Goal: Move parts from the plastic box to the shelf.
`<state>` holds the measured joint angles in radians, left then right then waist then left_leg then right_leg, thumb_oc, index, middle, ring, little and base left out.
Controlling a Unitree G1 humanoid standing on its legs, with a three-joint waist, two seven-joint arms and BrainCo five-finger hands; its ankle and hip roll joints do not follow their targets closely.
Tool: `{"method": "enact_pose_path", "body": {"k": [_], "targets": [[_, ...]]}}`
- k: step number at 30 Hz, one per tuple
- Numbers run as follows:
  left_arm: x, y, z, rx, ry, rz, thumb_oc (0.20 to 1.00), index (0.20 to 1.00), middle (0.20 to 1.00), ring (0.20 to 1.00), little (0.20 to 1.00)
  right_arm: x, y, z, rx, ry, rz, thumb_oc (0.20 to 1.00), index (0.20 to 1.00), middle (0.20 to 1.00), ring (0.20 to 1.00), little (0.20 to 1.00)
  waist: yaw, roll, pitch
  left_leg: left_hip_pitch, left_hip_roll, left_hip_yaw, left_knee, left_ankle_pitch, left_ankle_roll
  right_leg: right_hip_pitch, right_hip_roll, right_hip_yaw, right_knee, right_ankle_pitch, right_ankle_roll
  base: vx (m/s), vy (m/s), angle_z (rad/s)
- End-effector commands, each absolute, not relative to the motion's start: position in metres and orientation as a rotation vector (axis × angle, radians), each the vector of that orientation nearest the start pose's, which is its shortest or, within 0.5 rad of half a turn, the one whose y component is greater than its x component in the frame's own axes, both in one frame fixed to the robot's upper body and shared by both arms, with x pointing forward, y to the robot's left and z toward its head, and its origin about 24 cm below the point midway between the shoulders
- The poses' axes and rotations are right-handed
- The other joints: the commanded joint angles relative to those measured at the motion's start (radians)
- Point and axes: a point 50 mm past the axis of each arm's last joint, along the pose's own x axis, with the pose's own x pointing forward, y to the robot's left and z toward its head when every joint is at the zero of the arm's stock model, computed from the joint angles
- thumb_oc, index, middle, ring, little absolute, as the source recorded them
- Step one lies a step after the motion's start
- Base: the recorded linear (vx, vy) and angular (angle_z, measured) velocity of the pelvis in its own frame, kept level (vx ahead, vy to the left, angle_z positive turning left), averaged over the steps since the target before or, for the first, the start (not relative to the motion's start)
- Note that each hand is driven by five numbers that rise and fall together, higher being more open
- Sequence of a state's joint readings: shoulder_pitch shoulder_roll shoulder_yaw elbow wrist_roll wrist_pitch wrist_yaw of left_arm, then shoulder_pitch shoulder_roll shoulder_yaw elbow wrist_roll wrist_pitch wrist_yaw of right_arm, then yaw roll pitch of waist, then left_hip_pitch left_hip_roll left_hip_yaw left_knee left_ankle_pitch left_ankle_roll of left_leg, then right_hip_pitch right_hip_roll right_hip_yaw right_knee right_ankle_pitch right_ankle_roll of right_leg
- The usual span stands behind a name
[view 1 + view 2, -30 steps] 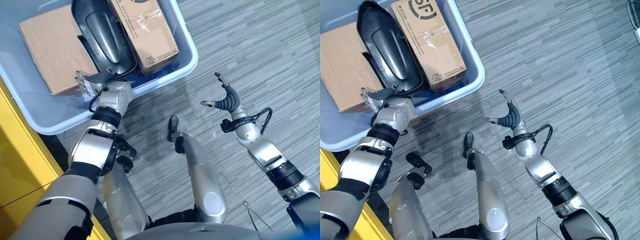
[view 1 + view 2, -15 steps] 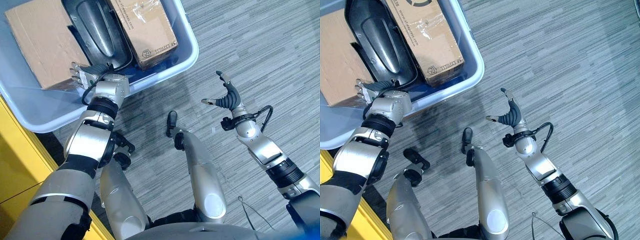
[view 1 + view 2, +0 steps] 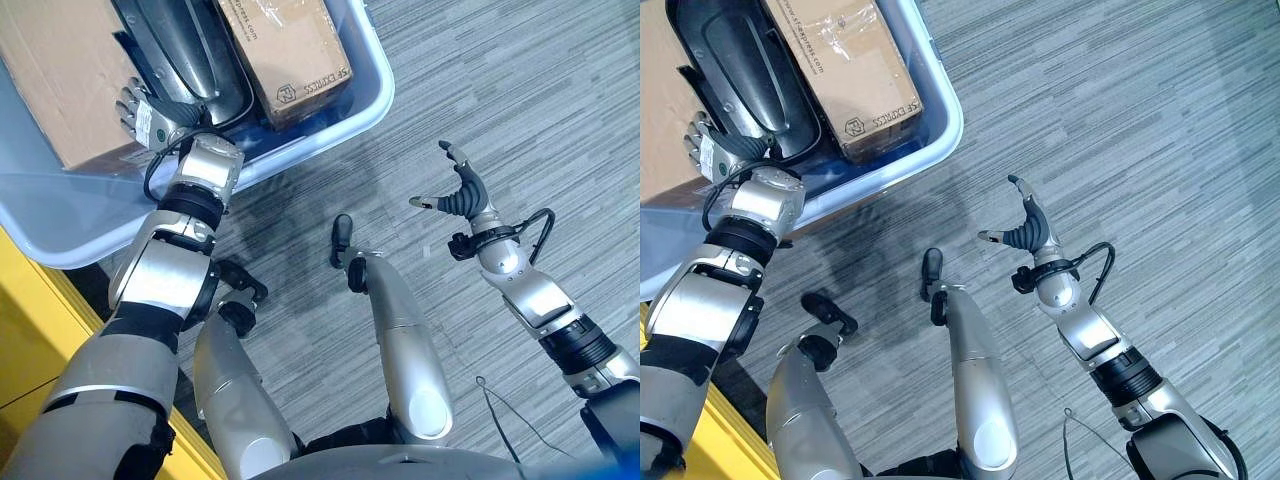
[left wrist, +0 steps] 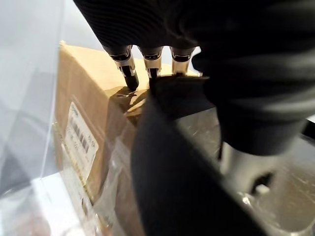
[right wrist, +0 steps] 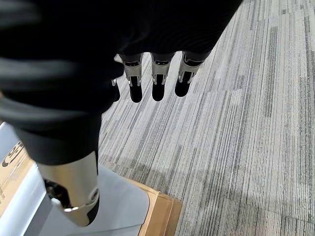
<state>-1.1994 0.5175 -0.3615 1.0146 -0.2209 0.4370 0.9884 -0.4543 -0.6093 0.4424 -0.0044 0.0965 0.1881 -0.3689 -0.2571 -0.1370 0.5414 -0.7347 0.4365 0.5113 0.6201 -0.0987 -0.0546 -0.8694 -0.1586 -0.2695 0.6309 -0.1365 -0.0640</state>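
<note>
— Since nothing is seen lifted clear of the box [image 3: 372,95], how much of the job can be counted as done?

— Very little, it is judged. The box is seen on a brown carton at the robot's left front, and it is loaded: a big carton [image 3: 60,85] on its left side, a long black part [image 3: 745,70] down the middle, and a smaller carton [image 3: 855,75] on its right side. No shelf can be made out, so no part can be said to be placed.

— Is anything being taken hold of?

— The left hand [image 3: 150,118] is reached over the box's near rim, at the near end of the black part, beside the big carton. In the left wrist view its fingers [image 4: 129,73] are held straight, side by side, with the tips at the carton's top edge and a dark shape just beneath. Nothing is pinched or wrapped as far as can be seen; whether the black part is touched cannot be told.

— And the other one?

— The right hand [image 3: 1025,228] is held over the carpet, well apart from the box, fingers spread and empty. Grasping, lifting, carrying and placing are all judged to be left.
</note>
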Motion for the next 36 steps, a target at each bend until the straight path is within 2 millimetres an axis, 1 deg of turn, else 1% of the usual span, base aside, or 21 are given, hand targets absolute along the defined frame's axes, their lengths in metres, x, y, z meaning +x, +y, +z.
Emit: {"method": "enact_pose_path", "body": {"k": [1,3,6,12,15,19,25,29,30,33,36], "targets": [[0.399,0.243,0.219,0.509,0.002,0.973,0.200,0.200,0.200,0.200,0.200,0.312,-0.172,0.147,-0.580,-0.304,-0.044,1.000,1.000,1.000,1.000,1.000,0.004,-0.053,-0.021,-0.053,0.028,-0.093,0.153,-0.043,-0.081,0.034,-0.030,0.009,-0.033,0.027,0.118,0.00,0.000,0.00],[0.399,0.241,0.216,0.471,0.007,0.973,0.200,0.200,0.200,0.200,0.200,0.312,-0.171,0.148,-0.587,-0.308,-0.045,1.000,1.000,1.000,1.000,1.000,0.004,-0.055,-0.021,-0.053,0.028,-0.095,0.153,-0.043,-0.082,0.035,-0.030,0.009,-0.033,0.028,0.119,0.00,0.000,0.00],[0.400,0.237,0.211,0.363,0.035,0.974,0.200,0.200,0.200,0.200,0.200,0.312,-0.170,0.147,-0.582,-0.306,-0.049,1.000,1.000,1.000,1.000,1.000,0.004,-0.056,-0.021,-0.057,0.027,-0.098,0.155,-0.044,-0.081,0.031,-0.028,0.010,-0.032,0.028,0.118,0.00,0.000,0.00],[0.398,0.236,0.204,0.192,0.083,1.009,0.200,0.200,0.200,0.200,0.200,0.312,-0.168,0.147,-0.583,-0.306,-0.051,1.000,1.000,1.000,1.000,1.000,0.007,-0.063,-0.021,-0.065,0.030,-0.106,0.162,-0.049,-0.083,0.027,-0.027,0.008,-0.028,0.029,0.121,0.00,-0.014,0.00],[0.397,0.238,0.204,0.193,0.095,1.044,0.200,0.200,0.200,0.200,0.200,0.312,-0.168,0.147,-0.575,-0.305,-0.053,1.000,1.000,1.000,1.000,1.000,0.008,-0.069,-0.021,-0.073,0.034,-0.114,0.167,-0.049,-0.085,0.023,-0.028,0.003,-0.025,0.032,0.123,0.01,-0.049,0.03],[0.396,0.238,0.201,0.096,0.107,1.053,0.200,0.200,0.200,0.200,0.200,0.311,-0.167,0.148,-0.570,-0.309,-0.044,1.000,1.000,1.000,1.000,1.000,0.010,-0.075,-0.021,-0.082,0.037,-0.120,0.170,-0.050,-0.086,0.016,-0.030,-0.001,-0.020,0.034,0.125,0.00,-0.030,0.01],[0.396,0.237,0.203,0.099,0.083,1.056,0.200,0.200,0.200,0.200,0.200,0.309,-0.166,0.147,-0.548,-0.308,-0.041,1.000,1.000,1.000,1.000,1.000,0.012,-0.084,-0.021,-0.087,0.043,-0.126,0.172,-0.053,-0.086,0.015,-0.031,-0.009,-0.022,0.039,0.127,0.00,-0.032,0.01],[0.397,0.232,0.205,0.096,0.030,1.046,0.200,0.200,0.200,0.200,0.200,0.307,-0.164,0.144,-0.541,-0.306,-0.031,1.000,1.000,1.000,1.000,1.000,0.012,-0.087,-0.021,-0.086,0.047,-0.126,0.171,-0.050,-0.087,0.017,-0.030,-0.012,-0.017,0.036,0.126,0.00,0.000,0.00],[0.397,0.230,0.210,0.080,-0.024,1.038,0.200,0.200,0.200,0.200,0.200,0.306,-0.163,0.143,-0.541,-0.314,-0.022,1.000,1.000,1.000,1.000,1.000,0.013,-0.086,-0.021,-0.078,0.049,-0.122,0.165,-0.046,-0.087,0.023,-0.030,-0.014,-0.018,0.034,0.124,0.00,0.000,0.00],[0.396,0.228,0.215,0.078,-0.086,1.039,0.200,0.200,0.200,0.200,0.200,0.304,-0.162,0.142,-0.537,-0.316,-0.017,1.000,1.000,1.000,1.000,1.000,0.016,-0.082,-0.021,-0.061,0.049,-0.115,0.151,-0.039,-0.088,0.039,-0.029,-0.016,-0.026,0.032,0.123,0.00,0.000,0.00],[0.394,0.226,0.214,0.059,-0.135,1.038,0.200,0.200,0.200,0.200,0.200,0.301,-0.161,0.139,-0.541,-0.318,-0.006,1.000,1.000,1.000,1.000,1.000,0.020,-0.073,-0.021,-0.025,0.047,-0.099,0.121,-0.021,-0.090,0.070,-0.028,-0.018,-0.039,0.028,0.122,0.00,0.000,0.00]]}}
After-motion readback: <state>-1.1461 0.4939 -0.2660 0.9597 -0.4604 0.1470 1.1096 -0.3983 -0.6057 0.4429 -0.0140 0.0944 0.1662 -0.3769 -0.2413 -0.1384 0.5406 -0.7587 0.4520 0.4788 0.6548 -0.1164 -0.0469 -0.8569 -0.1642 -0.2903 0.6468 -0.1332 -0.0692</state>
